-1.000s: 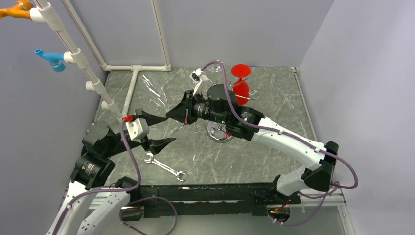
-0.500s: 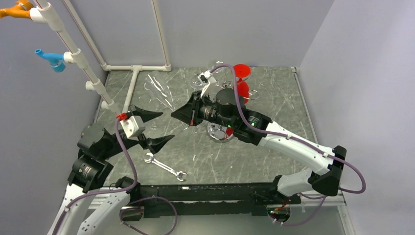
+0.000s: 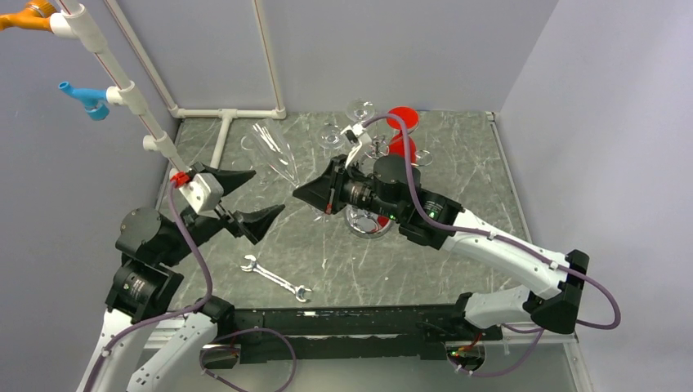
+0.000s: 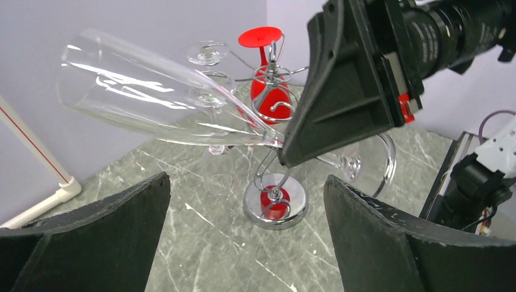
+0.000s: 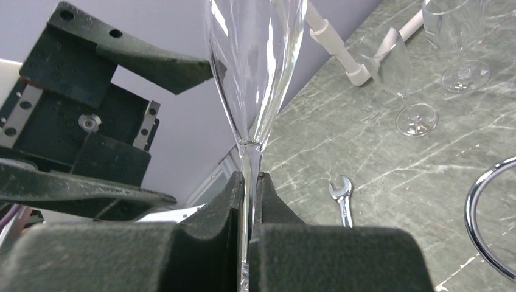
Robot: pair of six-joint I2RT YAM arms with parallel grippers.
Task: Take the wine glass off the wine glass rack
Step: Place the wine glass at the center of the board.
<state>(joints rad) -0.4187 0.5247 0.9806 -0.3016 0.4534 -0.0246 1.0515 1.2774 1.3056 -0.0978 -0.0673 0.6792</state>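
Note:
My right gripper [image 3: 304,194] is shut on the stem of a clear flute wine glass [image 3: 274,151], held off the table and tilted, bowl toward the back left. In the right wrist view the stem [image 5: 249,176] sits pinched between both pads. The chrome wine glass rack [image 3: 368,222] stands just right of that gripper, with a red glass [image 3: 400,147] hanging on it. In the left wrist view the flute [image 4: 158,103] lies above the rack's base [image 4: 275,202]. My left gripper [image 3: 245,200] is open and empty, left of the flute.
A silver wrench [image 3: 276,278] lies on the marble table near the front. Two clear glasses [image 5: 404,91] [image 5: 459,42] stand near the white PVC pipe frame [image 3: 225,114] at the back left. Clear glass feet [image 3: 357,109] show at the rack's top.
My right gripper has shifted right with the flute in it. My left gripper has lifted and moved toward the back left, still open.

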